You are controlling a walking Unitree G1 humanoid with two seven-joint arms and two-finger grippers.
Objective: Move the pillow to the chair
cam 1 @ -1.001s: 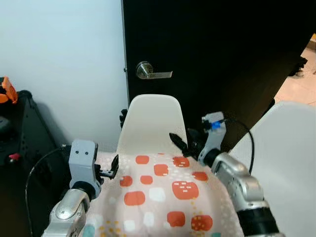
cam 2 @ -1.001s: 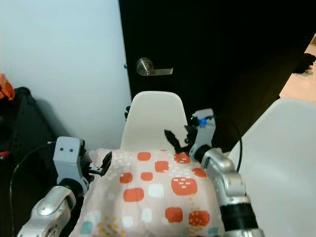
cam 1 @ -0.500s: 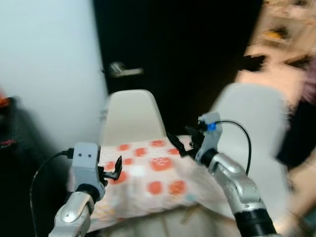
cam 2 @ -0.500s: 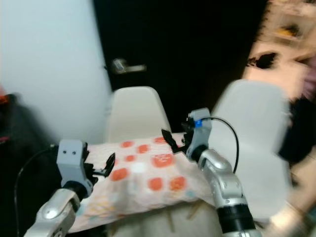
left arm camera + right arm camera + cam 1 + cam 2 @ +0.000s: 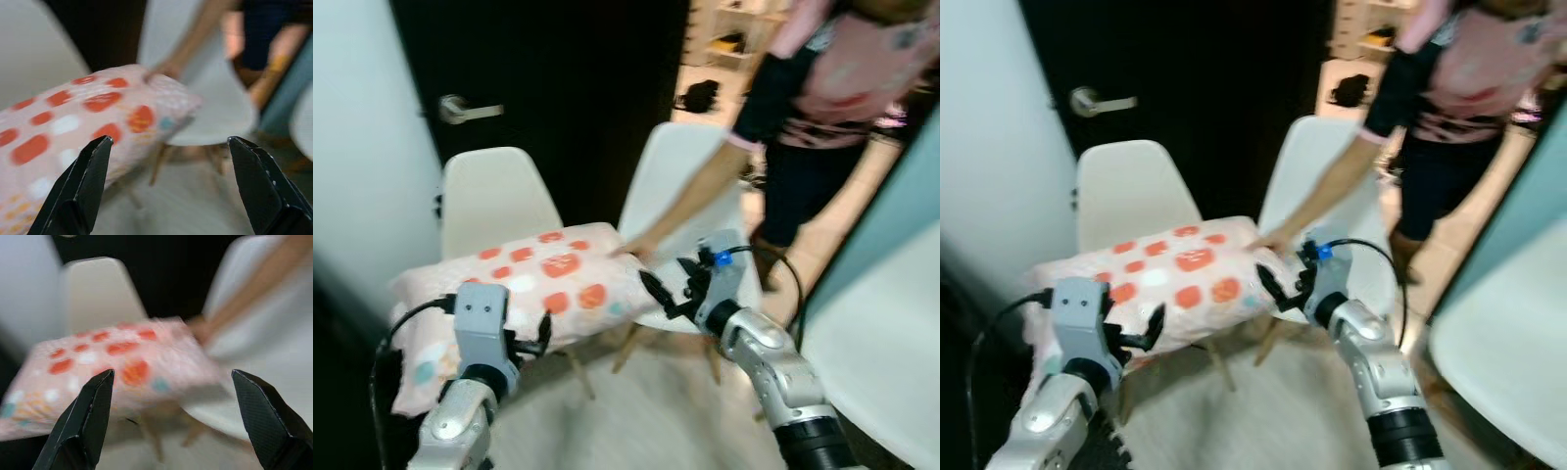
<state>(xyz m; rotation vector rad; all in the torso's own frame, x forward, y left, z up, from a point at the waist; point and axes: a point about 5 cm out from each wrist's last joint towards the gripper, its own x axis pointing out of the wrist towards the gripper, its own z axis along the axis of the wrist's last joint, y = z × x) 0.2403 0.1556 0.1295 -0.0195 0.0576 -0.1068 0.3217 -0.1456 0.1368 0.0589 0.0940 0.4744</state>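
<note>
The pillow [image 5: 519,284], pale with orange and white patches, lies across the seat of the left white chair [image 5: 494,201] and overhangs it on both sides. A person's hand [image 5: 631,250] touches its right end. My left gripper [image 5: 545,331] hovers open just in front of the pillow's near edge. My right gripper [image 5: 666,284] is open too, close beside the pillow's right end and apart from it. Through the wrist views, the pillow [image 5: 88,112] [image 5: 112,362] sits beyond the spread fingertips of the left gripper [image 5: 168,140] and the right gripper [image 5: 172,373].
A second white chair [image 5: 690,186] stands right of the first, with a person [image 5: 842,88] leaning over it. Behind are a black door with a lever handle [image 5: 465,108] and a pale wall. A white rounded surface [image 5: 881,343] fills the right. The frames are blurred.
The view has swung right and pulled back. The pillow, earlier between my two arms, now rests on the chair with both grippers drawn clear. A person has come into view, hand on the pillow.
</note>
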